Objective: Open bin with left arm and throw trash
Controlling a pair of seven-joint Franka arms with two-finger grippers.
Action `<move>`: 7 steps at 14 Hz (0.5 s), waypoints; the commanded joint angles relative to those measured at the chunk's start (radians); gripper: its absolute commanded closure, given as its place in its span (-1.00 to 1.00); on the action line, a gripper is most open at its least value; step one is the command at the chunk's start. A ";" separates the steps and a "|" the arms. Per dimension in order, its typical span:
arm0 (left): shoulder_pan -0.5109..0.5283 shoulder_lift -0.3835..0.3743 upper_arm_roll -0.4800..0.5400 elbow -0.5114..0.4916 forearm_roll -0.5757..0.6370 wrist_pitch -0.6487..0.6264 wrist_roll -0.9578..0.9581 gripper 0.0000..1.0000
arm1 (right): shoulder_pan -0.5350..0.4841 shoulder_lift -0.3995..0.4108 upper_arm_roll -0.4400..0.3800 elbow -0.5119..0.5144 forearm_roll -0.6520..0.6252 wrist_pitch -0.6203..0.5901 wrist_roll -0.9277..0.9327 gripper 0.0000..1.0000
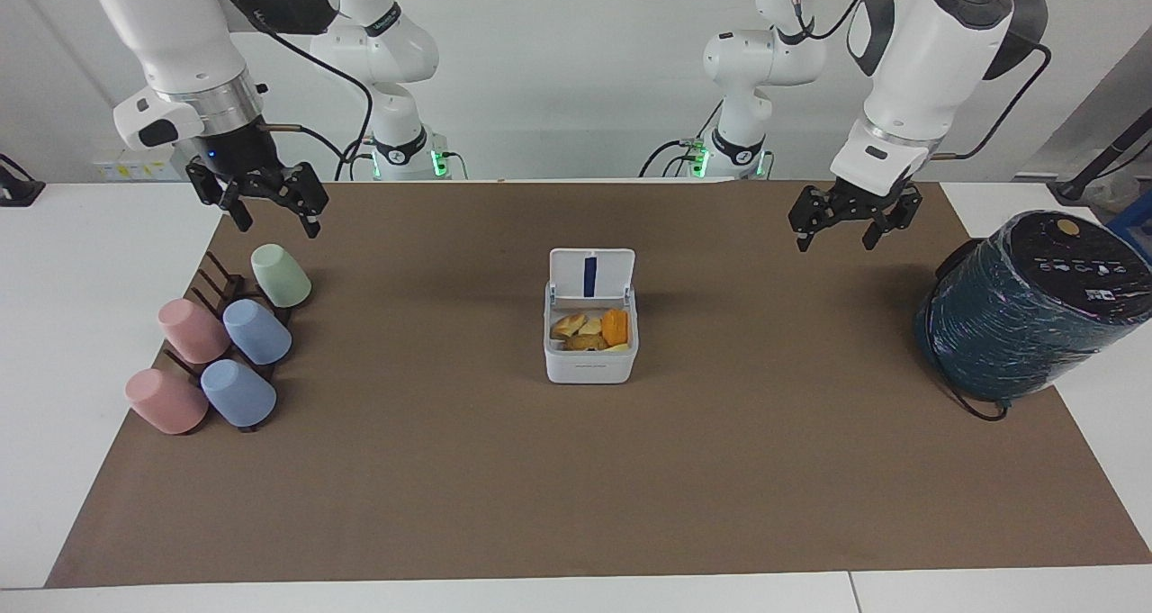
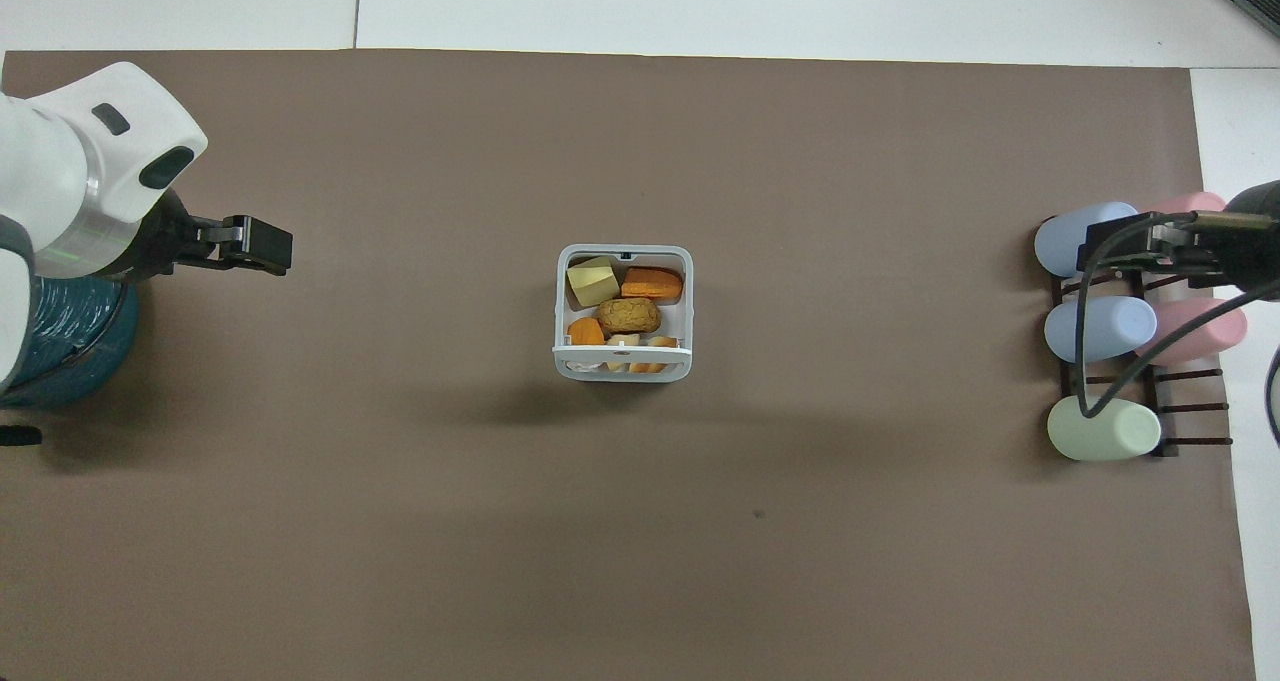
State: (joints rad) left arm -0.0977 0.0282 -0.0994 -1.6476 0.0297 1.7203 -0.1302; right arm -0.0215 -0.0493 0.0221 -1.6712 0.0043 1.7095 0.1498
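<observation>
The white bin point(image 1: 589, 366) point(image 2: 561, 313) stands in the middle of the brown mat with its lid point(image 1: 591, 274) standing open and a blue stripe showing inside. The trash lies in it: a pale yellow wedge point(image 2: 592, 282), an orange lump point(image 2: 652, 283) point(image 1: 615, 327) and a golden-brown nugget point(image 2: 628, 315) point(image 1: 585, 342), among other pieces. My left gripper point(image 1: 835, 239) point(image 2: 264, 246) hangs open and empty over the mat toward the left arm's end, well apart from the bin. My right gripper point(image 1: 277, 226) point(image 2: 1102, 250) is open and empty, raised over the cup rack.
Several pastel cups point(image 1: 281, 275) point(image 2: 1100, 429) lie on a dark rack point(image 1: 219, 282) toward the right arm's end. A big dark teal wrapped cylinder point(image 1: 1026, 311) point(image 2: 62, 346) stands at the left arm's end. The brown mat point(image 1: 576, 487) covers most of the table.
</observation>
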 commanded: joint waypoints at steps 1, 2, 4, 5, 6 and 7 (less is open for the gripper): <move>0.003 -0.037 0.003 -0.044 0.013 0.013 0.017 -1.00 | -0.023 0.011 0.015 0.039 -0.003 -0.044 -0.038 -1.00; 0.003 -0.037 0.003 -0.044 0.013 0.013 0.017 -1.00 | -0.023 0.009 0.016 0.036 -0.003 -0.031 -0.036 -1.00; 0.003 -0.037 0.003 -0.044 0.013 0.010 0.017 -1.00 | -0.023 0.006 0.016 0.030 -0.001 -0.047 -0.039 -1.00; 0.000 -0.037 0.003 -0.044 0.013 0.010 0.017 -1.00 | -0.023 0.002 0.016 0.027 -0.001 -0.076 -0.041 -1.00; -0.001 -0.037 0.003 -0.044 0.013 0.012 0.017 -1.00 | -0.018 -0.004 0.016 0.019 -0.001 -0.096 -0.038 -1.00; -0.001 -0.037 0.003 -0.044 0.013 0.013 0.017 -1.00 | -0.014 -0.024 0.016 -0.020 -0.003 -0.090 -0.038 -1.00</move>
